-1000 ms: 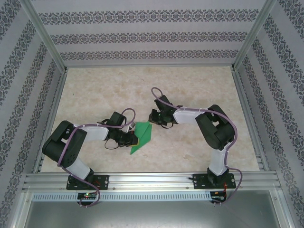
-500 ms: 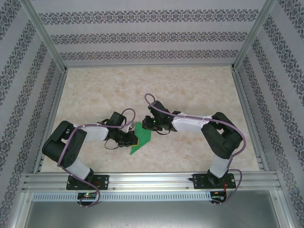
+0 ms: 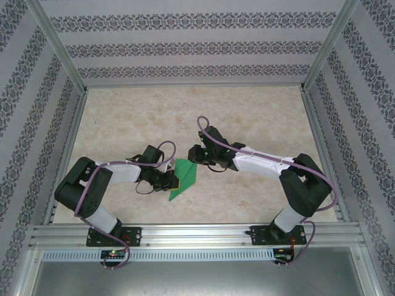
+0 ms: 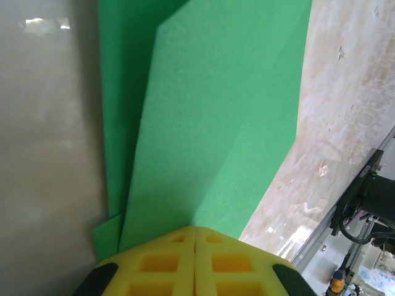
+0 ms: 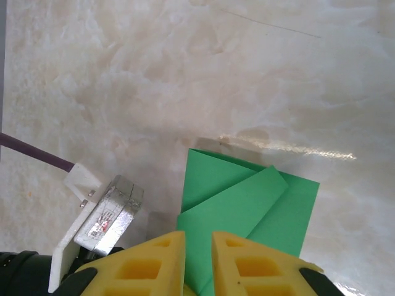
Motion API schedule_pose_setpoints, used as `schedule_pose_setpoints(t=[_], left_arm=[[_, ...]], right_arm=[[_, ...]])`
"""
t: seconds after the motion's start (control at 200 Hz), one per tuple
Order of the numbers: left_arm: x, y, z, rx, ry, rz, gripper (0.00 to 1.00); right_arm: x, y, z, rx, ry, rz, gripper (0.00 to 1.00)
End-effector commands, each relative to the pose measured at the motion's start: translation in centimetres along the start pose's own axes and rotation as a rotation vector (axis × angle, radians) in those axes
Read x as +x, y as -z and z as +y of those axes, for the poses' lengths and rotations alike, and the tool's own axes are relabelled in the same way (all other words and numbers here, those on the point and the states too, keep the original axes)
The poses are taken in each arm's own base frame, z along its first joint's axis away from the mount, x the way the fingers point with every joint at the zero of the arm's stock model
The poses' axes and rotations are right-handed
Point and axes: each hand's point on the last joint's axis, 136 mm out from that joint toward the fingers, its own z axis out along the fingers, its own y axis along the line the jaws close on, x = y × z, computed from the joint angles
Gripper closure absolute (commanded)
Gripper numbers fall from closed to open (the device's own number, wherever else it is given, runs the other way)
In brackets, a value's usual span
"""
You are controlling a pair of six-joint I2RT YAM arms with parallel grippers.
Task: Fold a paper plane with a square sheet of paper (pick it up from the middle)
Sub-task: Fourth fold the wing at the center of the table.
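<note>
The square sheet of paper (image 3: pixel 185 176) is bright green and lies on the marble table, folded into a narrow pointed paper plane shape with overlapping flaps (image 5: pixel 247 197). My left gripper (image 3: pixel 173 180) is at its left edge. Its yellow fingers are shut (image 4: pixel 195 228) and their tips rest against the paper (image 4: pixel 216 123); I cannot tell whether a layer is pinched. My right gripper (image 3: pixel 195 162) is at the paper's upper right corner. Its jaws stand a narrow gap apart (image 5: pixel 199 237), well above the paper, and green shows through the gap.
The left arm's silver camera block (image 5: pixel 105 219) and its purple cable sit close to the paper's far side. An aluminium rail (image 3: pixel 197 234) runs along the near table edge. Patterned walls close off the other three sides.
The right arm has stretched out, raising its gripper well above the paper's corner. Its jaws have opened a little. The left gripper and the paper have stayed put.
</note>
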Motion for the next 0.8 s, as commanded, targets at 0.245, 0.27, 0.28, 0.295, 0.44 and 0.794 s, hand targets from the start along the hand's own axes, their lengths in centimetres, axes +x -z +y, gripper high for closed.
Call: schedule_pose_setpoints(t=[0.245, 0.27, 0.28, 0.295, 0.44, 0.794], left_arm=[[1.0, 0.1, 1.0, -0.049, 0.009, 0.019, 0.92], [1.0, 0.1, 0.9, -0.046, 0.005, 0.018, 0.91], [1.0, 0.2, 0.8, -0.045, 0.005, 0.018, 0.91], [1.0, 0.1, 0.8, -0.043, 0.004, 0.019, 0.91], [1.4, 0.5, -0.5, 0.013, -0.006, 0.039, 0.89], [5.9, 1.3, 0.4, 0.042, 0.138, 0.102, 0.86]], right_arm=[[3.7, -6.2, 0.9, -0.067, -0.057, 0.131, 0.87], [3.9, -6.5, 0.4, -0.049, -0.063, 0.131, 0.87], [3.9, -6.6, 0.2, -0.041, -0.066, 0.132, 0.87], [4.0, -6.8, -0.1, -0.034, -0.068, 0.136, 0.88], [5.1, -7.7, -3.5, 0.099, -0.075, 0.153, 0.9], [6.5, -8.0, -5.8, 0.173, -0.072, 0.184, 0.91]])
